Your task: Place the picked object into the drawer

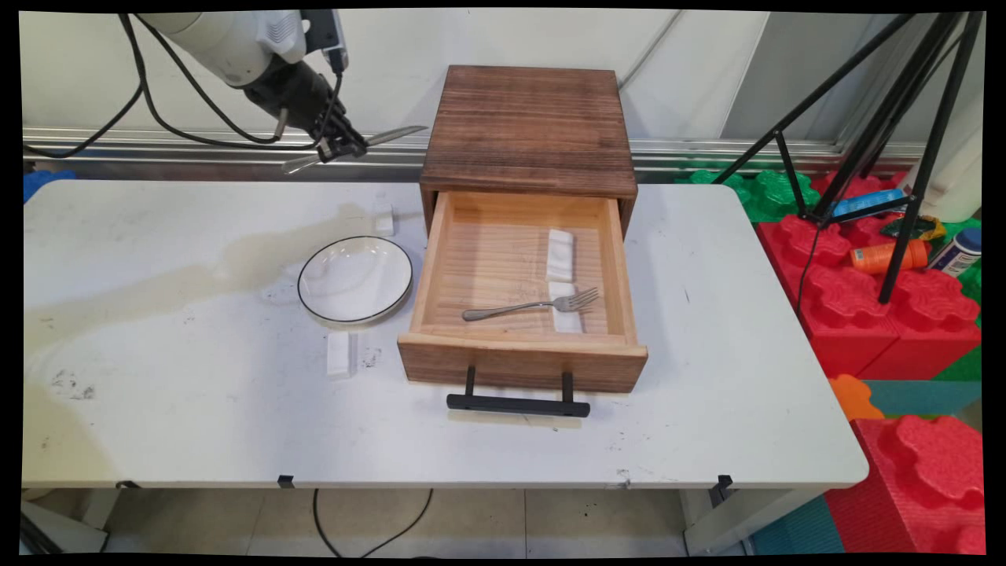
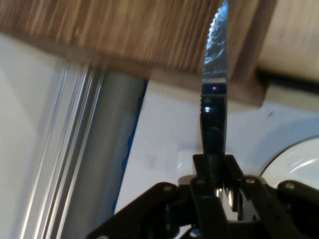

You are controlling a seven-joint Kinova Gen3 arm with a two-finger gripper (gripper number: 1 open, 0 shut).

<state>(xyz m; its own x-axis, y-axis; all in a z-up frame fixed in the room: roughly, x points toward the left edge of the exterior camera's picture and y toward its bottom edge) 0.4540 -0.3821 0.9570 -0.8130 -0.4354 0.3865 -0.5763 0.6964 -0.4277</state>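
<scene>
My gripper (image 1: 343,146) hangs high over the table's back left, shut on a metal knife (image 1: 357,147) held level, blade toward the wooden box (image 1: 528,126). In the hand view the knife (image 2: 214,74) rises from the shut gripper (image 2: 215,181), its serrated blade across the box's brown top (image 2: 124,30). The box's drawer (image 1: 522,350) stands pulled open with a black handle (image 1: 517,404); inside lie a fork (image 1: 531,305) and two white blocks (image 1: 559,255). A white black-rimmed plate (image 1: 355,279) sits left of the drawer, below the gripper; its rim (image 2: 294,159) shows in the hand view.
Small white blocks lie on the table behind the plate (image 1: 383,219) and in front of it (image 1: 339,353). A black tripod (image 1: 904,157) stands at the right over red and green foam blocks (image 1: 880,314) with bottles. Black cables (image 1: 157,110) hang from the arm.
</scene>
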